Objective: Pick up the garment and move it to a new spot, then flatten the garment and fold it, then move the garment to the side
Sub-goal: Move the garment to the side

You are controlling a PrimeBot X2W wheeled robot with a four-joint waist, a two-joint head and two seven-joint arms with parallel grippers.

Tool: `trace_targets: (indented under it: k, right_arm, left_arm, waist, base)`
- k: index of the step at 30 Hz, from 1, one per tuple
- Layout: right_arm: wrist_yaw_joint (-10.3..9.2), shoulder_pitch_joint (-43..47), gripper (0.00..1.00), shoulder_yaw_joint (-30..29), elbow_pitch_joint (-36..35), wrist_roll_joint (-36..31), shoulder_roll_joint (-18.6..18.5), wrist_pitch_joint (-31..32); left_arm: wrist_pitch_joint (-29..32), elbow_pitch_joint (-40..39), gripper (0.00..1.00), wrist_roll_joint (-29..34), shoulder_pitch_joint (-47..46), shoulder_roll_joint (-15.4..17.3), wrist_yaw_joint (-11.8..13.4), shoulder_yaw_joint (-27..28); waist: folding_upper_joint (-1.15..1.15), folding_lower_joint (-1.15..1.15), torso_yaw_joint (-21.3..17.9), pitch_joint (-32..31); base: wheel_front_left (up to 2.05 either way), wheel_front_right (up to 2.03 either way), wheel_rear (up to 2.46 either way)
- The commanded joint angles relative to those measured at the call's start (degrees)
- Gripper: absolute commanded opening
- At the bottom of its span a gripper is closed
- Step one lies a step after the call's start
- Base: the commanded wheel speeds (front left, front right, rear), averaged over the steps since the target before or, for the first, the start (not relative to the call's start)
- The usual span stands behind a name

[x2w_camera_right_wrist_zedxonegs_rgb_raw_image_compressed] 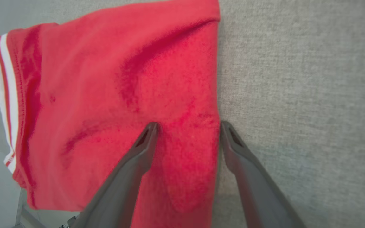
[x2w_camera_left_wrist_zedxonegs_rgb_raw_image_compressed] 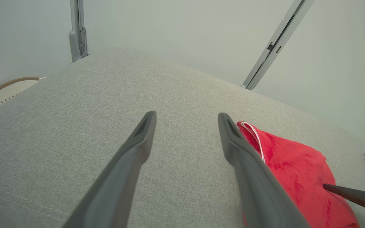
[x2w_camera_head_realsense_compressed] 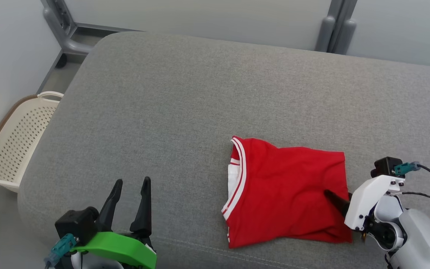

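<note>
Grey cushion (x2w_camera_head_realsense_compressed: pixel 200 93) bears red garment (x2w_camera_head_realsense_compressed: pixel 286 186); left tool (x2w_camera_head_realsense_compressed: pixel 132 181) and right tool (x2w_camera_right_wrist_zedxonegs_rgb_raw_image_compressed: pixel 188 125) both splayed.

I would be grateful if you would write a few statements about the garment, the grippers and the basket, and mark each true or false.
1. The red garment lies folded on the grey cushion. True.
2. The left gripper is shut on the garment. False: it is open over bare cushion, apart from the garment.
3. The right gripper is open and straddles one edge of the garment. True.
4. The basket stands on the cushion. False: it stands on the floor beside the cushion.
</note>
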Motion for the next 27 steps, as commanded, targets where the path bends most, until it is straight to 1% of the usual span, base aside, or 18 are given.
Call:
trace_targets:
  k: [1, 2, 3, 4, 6, 7, 8, 12, 17, 21, 27]
  right_arm:
    - [-0.01, -0.7, 1.00, 0.0, 0.6, 0.3, -0.1, 0.1]
    - [-0.01, -1.0, 0.97, 0.1, 1.2, 0.3, 0.0, 0.0]
    - [-0.01, -1.3, 0.78, 0.2, 1.9, 0.4, 0.2, -0.2]
    - [-0.01, -1.6, 0.46, 0.4, 2.5, 0.5, 0.3, -0.4]
    - [-0.01, -2.4, 0.25, 1.1, 3.3, 0.8, 0.5, -0.8]
    - [-0.01, -2.7, 0.10, 1.8, 3.5, 0.9, 0.4, -1.1]
    - [-0.01, -3.0, 0.00, 2.4, 3.7, 1.0, 0.1, -1.4]
    - [-0.01, -4.4, 0.00, 4.3, 3.9, 1.6, -1.0, -3.2]
    - [-0.04, -5.4, 0.00, 6.1, 2.6, 1.8, -3.9, -3.5]
    - [-0.03, -5.9, 0.00, 7.1, 0.3, 1.5, -7.1, -2.5]
    - [-0.03, -6.5, 0.00, 7.8, -3.7, 0.5, -11.1, 0.1]
  left_arm:
    - [-0.2, -0.1, 1.00, 0.3, -0.8, 0.1, 0.2, 0.0]
    - [-0.2, -0.1, 1.00, 0.2, -0.8, 0.1, 0.2, 0.0]
    - [-0.2, 0.0, 1.00, 0.2, -0.8, 0.2, 0.2, 0.0]
    - [-0.3, 0.0, 1.00, 0.2, -0.8, 0.2, 0.3, 0.0]
    - [-0.3, 0.1, 1.00, 0.1, -0.7, 0.3, 0.1, 0.0]
    - [-0.3, 0.2, 1.00, 0.1, -0.7, 0.4, 0.0, 0.0]
    - [-0.3, 0.2, 1.00, 0.0, -0.7, 0.4, 0.0, -0.1]
    - [-0.4, 0.1, 1.00, 0.0, -0.1, 0.5, 0.5, 0.0]
    - [-0.4, -0.1, 1.00, -0.1, 1.0, 0.6, 0.4, -0.4]
    - [-0.3, -0.4, 1.00, -0.1, 1.4, 0.4, 0.5, -0.8]
    - [-0.5, -0.9, 1.00, -0.2, 2.2, -0.2, 0.7, -1.4]
  waist:
    - [0.00, 0.00, 1.1, 0.4]
    - [0.00, 0.00, 1.4, 0.4]
    - [0.00, 0.00, 1.6, 0.4]
    - [0.00, 0.00, 1.8, 0.4]
    - [0.00, 0.00, 2.1, 0.4]
    - [0.00, 0.00, 2.2, 0.3]
    - [0.00, 0.00, 2.3, 0.3]
    - [0.00, 0.00, 1.7, -0.1]
    - [0.00, 0.00, -0.9, -1.2]
    - [0.00, 0.00, -4.7, -2.2]
    - [0.00, 0.00, -12.8, -3.4]
  base:
    - [0.00, 0.00, 0.00]
    - [0.00, 0.00, 0.00]
    - [0.00, 0.00, 0.00]
    - [0.00, 0.00, 0.00]
    - [0.00, 0.00, 0.00]
    - [0.00, 0.00, 0.00]
    - [0.00, 0.00, 0.00]
    - [0.00, 0.00, 0.00]
    - [0.00, 0.00, 0.00]
    - [0.00, 0.00, 0.00]
    - [0.00, 0.00, 0.00]
